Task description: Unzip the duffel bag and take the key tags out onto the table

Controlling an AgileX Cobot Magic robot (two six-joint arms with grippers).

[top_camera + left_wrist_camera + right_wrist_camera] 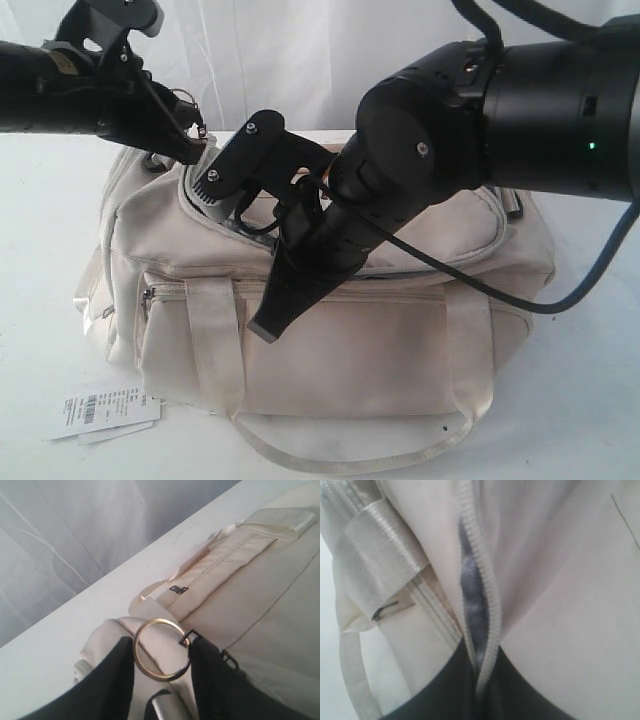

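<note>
Duffel bag (380, 350), cream fabric, lies on the white desk (590, 400) at the centre of the exterior frame, with one webbing handle (350, 455) looped flat on the desk at the bottom edge. Left gripper (160, 652) extends from the upper left and sits on the bag's left end. Its fingers (112, 680) are apart, with a brass ring (161, 650) between their tips. Right arm (420, 150) crosses from the upper right and covers the middle of the top zipper (487, 605) in the exterior frame; its black cable (480, 285) hangs across the bag's right half. Right gripper (481, 690) has its fingers (440, 690) pressed together on the zipper line; the part pinched is hidden. Beyond them the zipper stands parted, exposing grey lining (472, 595). A white barcode label (100, 408) lies on the desk at the lower left, just beside the bag. White drapery (330, 60) closes the background.
</note>
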